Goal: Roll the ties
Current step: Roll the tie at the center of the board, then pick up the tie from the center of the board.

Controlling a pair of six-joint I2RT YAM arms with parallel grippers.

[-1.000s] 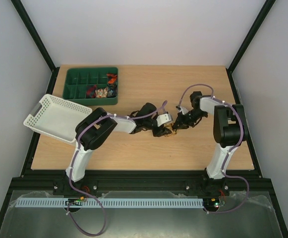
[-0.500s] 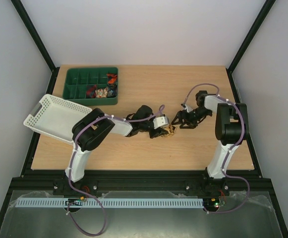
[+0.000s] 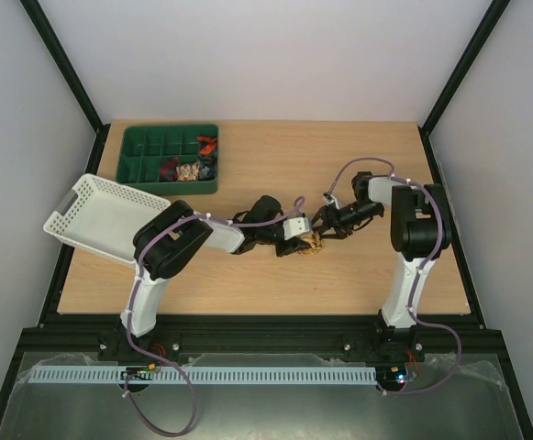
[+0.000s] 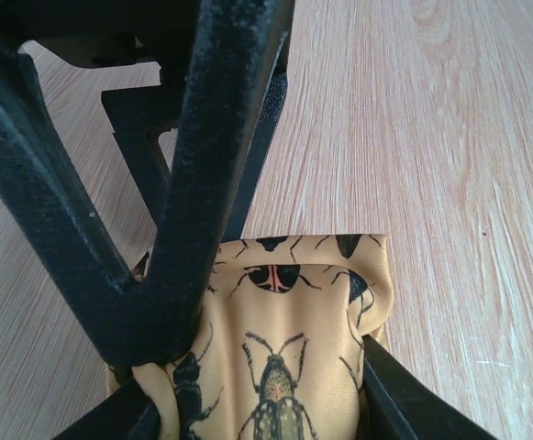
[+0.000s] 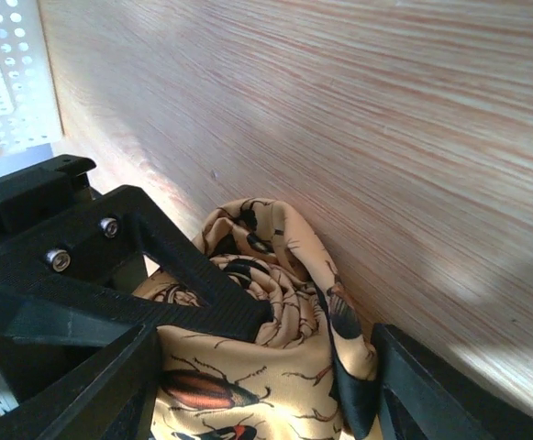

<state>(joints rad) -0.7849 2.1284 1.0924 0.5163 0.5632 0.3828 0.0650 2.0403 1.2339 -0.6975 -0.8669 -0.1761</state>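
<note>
The tie, tan-gold with beetle prints, is a small coil on the wooden table between the two arms. My left gripper is shut on the tie, its cloth filling the gap between the jaws of the left gripper. From the right, my right gripper straddles the same coil. In the right wrist view the tie shows its spiral end and touches both fingers of the right gripper. A left finger crosses over the coil.
A green compartment tray at the back left holds several rolled ties. A white perforated basket sits tilted at the table's left edge, also seen as the basket in the right wrist view.
My right gripper opened from shut, drew back to the right, then came back left with its jaws around the coil. The left gripper stayed shut on the tie and hardly moved.
</note>
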